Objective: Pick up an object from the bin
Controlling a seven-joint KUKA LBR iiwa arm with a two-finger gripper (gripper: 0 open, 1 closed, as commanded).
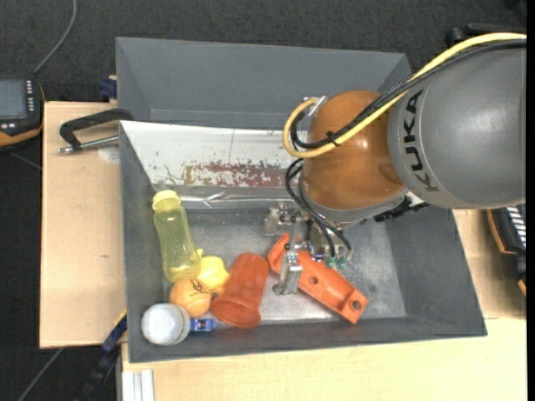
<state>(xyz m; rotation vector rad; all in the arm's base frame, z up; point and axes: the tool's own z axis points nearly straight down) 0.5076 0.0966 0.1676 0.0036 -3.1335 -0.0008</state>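
My gripper point(288, 276) is low in the middle of the bin, beneath the orange wrist cover. It sits right on the upper left end of an orange plastic tool point(333, 289), which lies slanted toward the bin's front right. An orange-red ribbed cup point(242, 291) lies on its side just left of the gripper, a small gap away. The frame does not show whether the tool is gripped.
A heap fills the front left corner: a yellow bottle point(174, 236), a small yellow thing point(212, 271), an orange ball point(190, 296) and a white round cap point(165, 324) with a blue part point(201, 324). The arm covers the bin's right rear.
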